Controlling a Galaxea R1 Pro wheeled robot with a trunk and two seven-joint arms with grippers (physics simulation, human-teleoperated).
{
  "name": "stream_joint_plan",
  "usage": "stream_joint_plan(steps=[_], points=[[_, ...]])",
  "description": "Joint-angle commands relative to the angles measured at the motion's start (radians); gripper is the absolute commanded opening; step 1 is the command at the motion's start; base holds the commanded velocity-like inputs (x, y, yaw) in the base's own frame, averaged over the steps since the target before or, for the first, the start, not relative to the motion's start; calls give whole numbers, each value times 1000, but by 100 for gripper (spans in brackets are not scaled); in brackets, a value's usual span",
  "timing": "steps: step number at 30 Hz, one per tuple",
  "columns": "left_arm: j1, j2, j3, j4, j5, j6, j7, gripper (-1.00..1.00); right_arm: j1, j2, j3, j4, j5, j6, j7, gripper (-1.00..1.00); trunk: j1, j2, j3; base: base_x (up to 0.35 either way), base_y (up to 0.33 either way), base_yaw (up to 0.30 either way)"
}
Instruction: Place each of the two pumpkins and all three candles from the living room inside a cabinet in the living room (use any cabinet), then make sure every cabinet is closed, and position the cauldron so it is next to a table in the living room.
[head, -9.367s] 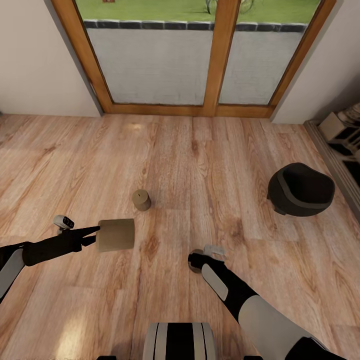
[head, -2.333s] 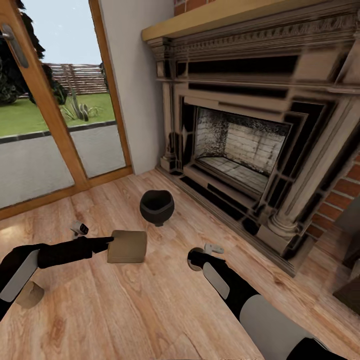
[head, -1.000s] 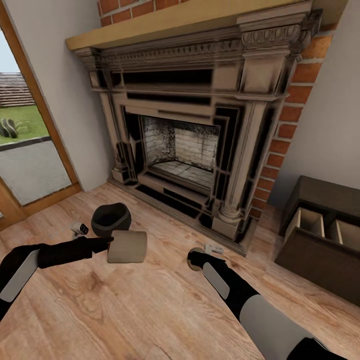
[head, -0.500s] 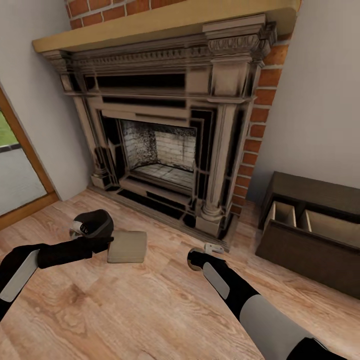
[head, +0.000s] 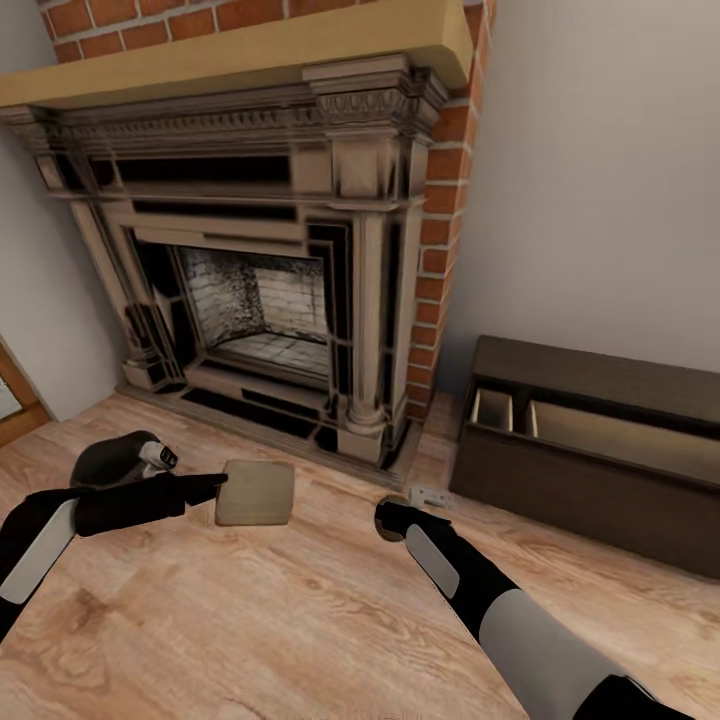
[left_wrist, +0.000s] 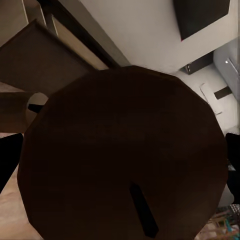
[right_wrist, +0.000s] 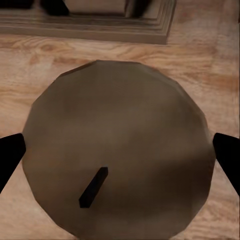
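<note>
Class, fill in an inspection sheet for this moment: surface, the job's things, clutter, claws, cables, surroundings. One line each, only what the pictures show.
Surface: wooden plank floor.
Job's things: left candle, held on its side; right candle, wick end facing the wrist camera; dark cabinet against the wall at the right, its front standing open with pale compartments showing; black cauldron on the floor behind the left arm.
Clutter: nothing seen.
Claws: left claw shut on the left candle; right claw shut on the right candle.
Cables: nothing seen.
Surroundings: carved fireplace under a wooden mantel, brick column, plain wall.
</note>
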Motion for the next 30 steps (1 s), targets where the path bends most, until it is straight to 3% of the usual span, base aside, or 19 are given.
stream_joint_plan(steps=[1, 30], points=[[-1, 1, -1, -1, 9, 8, -1, -100, -1, -1, 4, -2, -6, 2, -8, -100, 0, 0, 0, -127, -256, -237], [-1, 1, -3, -5, 8, 7, 0, -100, -1, -1, 5, -2, -5, 2, -8, -100, 0, 0, 32, -116, -262, -236]])
